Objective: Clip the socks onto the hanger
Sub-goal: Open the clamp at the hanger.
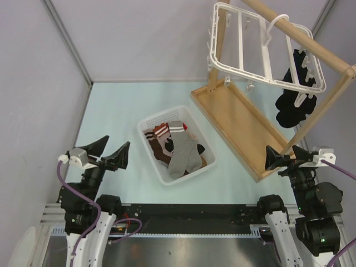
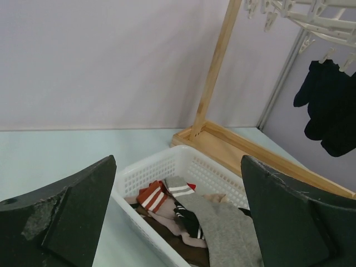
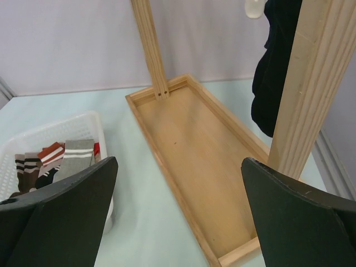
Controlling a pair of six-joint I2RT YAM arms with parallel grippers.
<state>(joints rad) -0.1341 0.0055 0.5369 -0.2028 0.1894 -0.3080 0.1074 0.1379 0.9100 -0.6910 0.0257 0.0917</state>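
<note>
Within the white basket point(image 1: 161, 115) lie grey and striped socks point(image 1: 181, 153).

Grey and brown socks point(image 1: 179, 149) lie heaped in a basket point(image 1: 146, 123); white hanger point(image 1: 240, 71) hangs tilted, black socks point(image 1: 295, 103) clipped.

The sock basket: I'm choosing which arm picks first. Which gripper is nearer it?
Left. The left gripper sits open just left of the basket; the right gripper is past the wooden rack base, farther away.
</note>
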